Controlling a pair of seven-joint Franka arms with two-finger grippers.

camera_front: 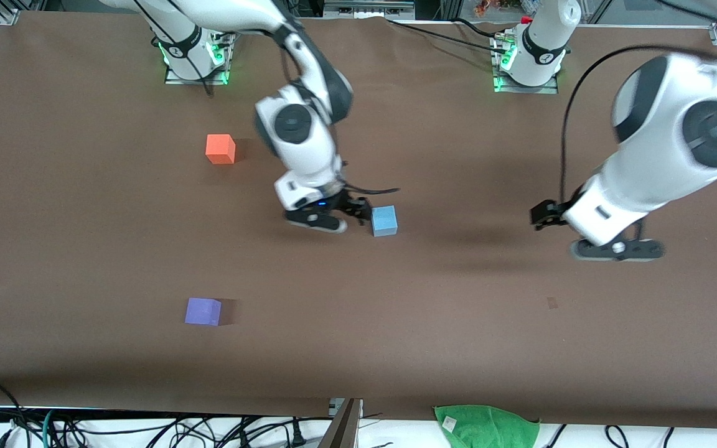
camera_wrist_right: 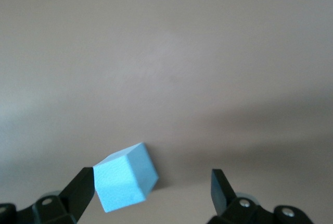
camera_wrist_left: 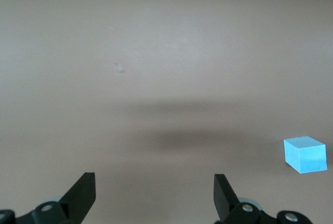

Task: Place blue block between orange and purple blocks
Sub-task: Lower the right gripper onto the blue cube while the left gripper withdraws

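The blue block (camera_front: 384, 221) rests on the brown table near its middle. My right gripper (camera_front: 358, 210) moves toward it, still well above the table, open. In the right wrist view the blue block (camera_wrist_right: 125, 178) sits turned at an angle between the spread fingers of the right gripper (camera_wrist_right: 150, 178), appearing close to one fingertip (camera_wrist_right: 82, 182). The orange block (camera_front: 220, 149) stands toward the right arm's end, farther from the front camera. The purple block (camera_front: 203, 311) lies nearer the camera on that same end. My left gripper (camera_front: 617, 250) moves open over bare table, and in the left wrist view the left gripper (camera_wrist_left: 153, 179) holds nothing, with the blue block (camera_wrist_left: 305, 154) off to one side.
A green cloth (camera_front: 486, 424) lies at the table's edge nearest the front camera, with cables (camera_front: 147, 429) along that edge. The arm bases (camera_front: 196, 56) stand along the edge farthest from the camera. Bare tabletop (camera_front: 209, 230) lies between the orange and purple blocks.
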